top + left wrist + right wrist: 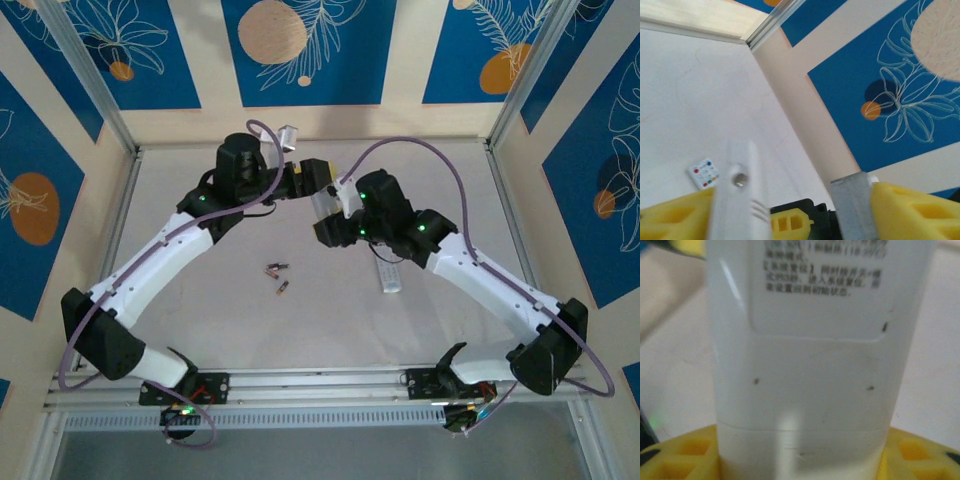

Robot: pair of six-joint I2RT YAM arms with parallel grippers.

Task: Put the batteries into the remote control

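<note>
Status | right tool (800, 455) clamps remote control (805, 365) | left tool (792, 212) spread wide, one pad (675, 215) against it | batteries (272, 268) on table (300, 330)

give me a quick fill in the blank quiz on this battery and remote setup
1. The batteries lie loose on the ____.
2. The right gripper is shut on a remote whose colour is ____.
3. A second remote lies flat, closest to the ____ gripper.
4. The left gripper has finger pads coloured ____.

Missing words: table; white; right; yellow
</note>
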